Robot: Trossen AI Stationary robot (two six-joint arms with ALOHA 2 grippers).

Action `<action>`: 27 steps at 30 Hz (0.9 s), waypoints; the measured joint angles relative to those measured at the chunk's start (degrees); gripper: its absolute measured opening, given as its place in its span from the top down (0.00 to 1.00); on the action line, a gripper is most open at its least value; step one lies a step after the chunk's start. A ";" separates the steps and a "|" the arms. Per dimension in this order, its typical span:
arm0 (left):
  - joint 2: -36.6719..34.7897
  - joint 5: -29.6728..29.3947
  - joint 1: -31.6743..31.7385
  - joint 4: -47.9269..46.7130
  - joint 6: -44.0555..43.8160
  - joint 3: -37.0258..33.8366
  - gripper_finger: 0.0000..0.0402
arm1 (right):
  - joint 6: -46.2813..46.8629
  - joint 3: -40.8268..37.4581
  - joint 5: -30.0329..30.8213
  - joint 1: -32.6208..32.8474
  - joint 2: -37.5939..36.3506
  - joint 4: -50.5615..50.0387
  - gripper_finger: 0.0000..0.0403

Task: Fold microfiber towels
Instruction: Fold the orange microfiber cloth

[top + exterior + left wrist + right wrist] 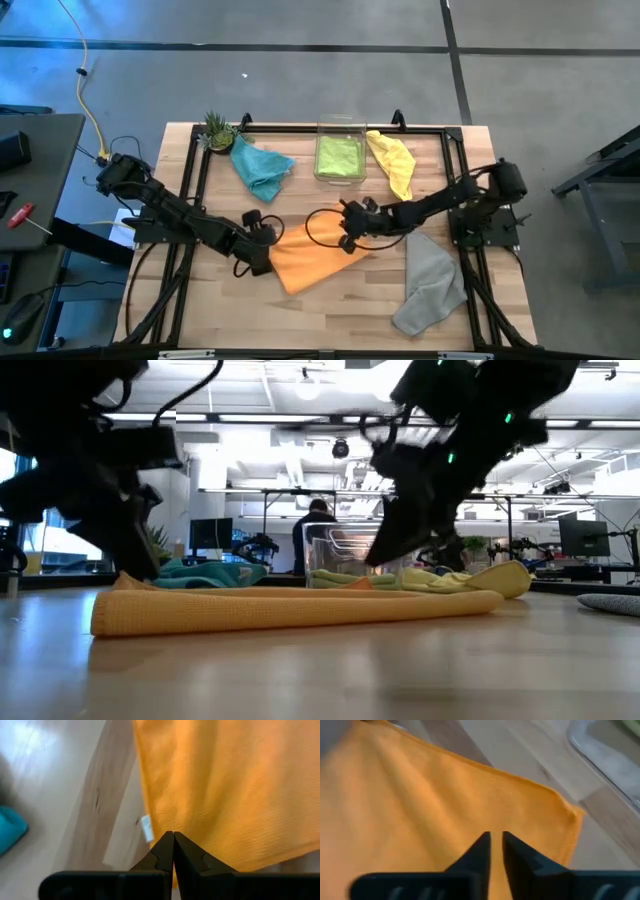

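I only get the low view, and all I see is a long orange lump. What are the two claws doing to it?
Observer: The left gripper is shut right at the edge of the orange microfiber towel, beside its small white tag. I cannot tell whether it is pinching the cloth.
Operator: And the other claw?
Observer: The right gripper is over the same towel, near a corner, with its fingers a narrow gap apart.
Operator: What's in the clear box behind?
Observer: The lime green microfiber towel lies inside the clear plastic bin.
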 joint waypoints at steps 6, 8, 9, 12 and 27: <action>0.31 1.94 -0.94 0.25 0.10 0.08 1.00 | -1.46 0.00 0.66 -3.42 6.64 5.95 0.97; 1.08 2.43 -1.61 0.25 0.10 0.05 1.00 | -1.29 0.11 0.92 -4.17 7.75 5.83 0.98; 1.20 2.45 -1.90 -0.03 0.10 0.05 1.00 | -1.27 0.15 1.35 -4.48 8.16 6.20 0.99; 1.20 2.38 -2.64 0.12 -0.18 0.05 1.00 | -0.91 0.19 3.92 -5.00 8.26 4.94 0.99; -3.60 1.23 -2.24 0.14 1.89 0.08 1.00 | -5.19 1.07 5.88 -1.31 -2.47 -0.68 0.94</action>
